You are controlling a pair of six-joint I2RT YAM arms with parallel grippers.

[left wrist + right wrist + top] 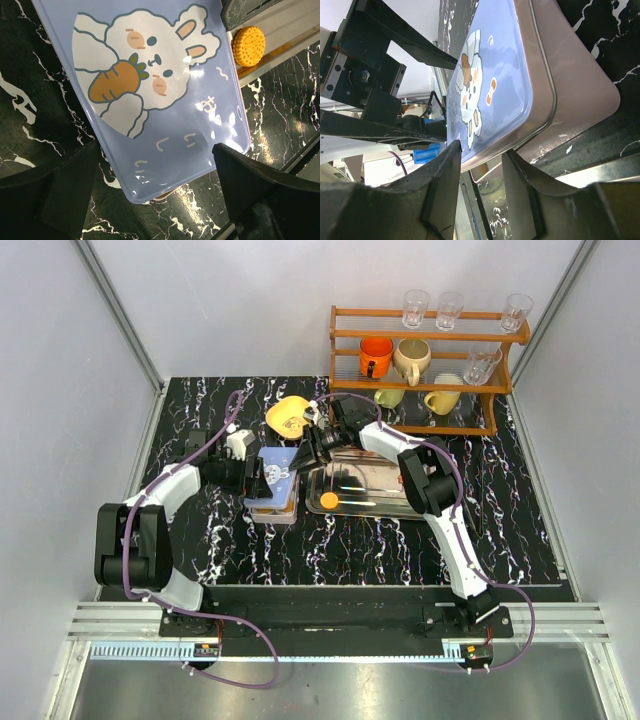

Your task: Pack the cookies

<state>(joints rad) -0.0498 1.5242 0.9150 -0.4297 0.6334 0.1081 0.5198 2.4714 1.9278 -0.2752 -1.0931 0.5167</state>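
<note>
Sitting on the metal tray (380,485) is one orange cookie (329,499), round with a ridged edge, near the tray's left end and on its own. The left wrist view shows that cookie (249,46) lying flat on the tray (290,22), just past the corner of a blue lid (65,30).

The lid (280,455) has a white bunny holding a carrot on it and covers a pale pinkish box (580,90) that's right beside the tray's left edge. From the right wrist view the lid (505,60) looks a bit off from the box rim at the near end.

The left fingers (60,190) are spread wide, one on each side of the lid's end, not squeezing it as far as I can see. The right fingers (440,200) have only a narrow gap, and the lid's edge runs into that gap. Honestly, I can't tell if they're pinching it or just around it. From above, both arms meet over the box, the left from the left side and the right reaching across the tray.

Further out on the black marbled table (350,550) there's a yellow dish (288,417) behind the box. Something small is printed on its bottom, too tiny to make out. A wooden rack (430,337) at the back right holds glasses (415,308) and mugs, one of them an orange mug (376,355).
</note>
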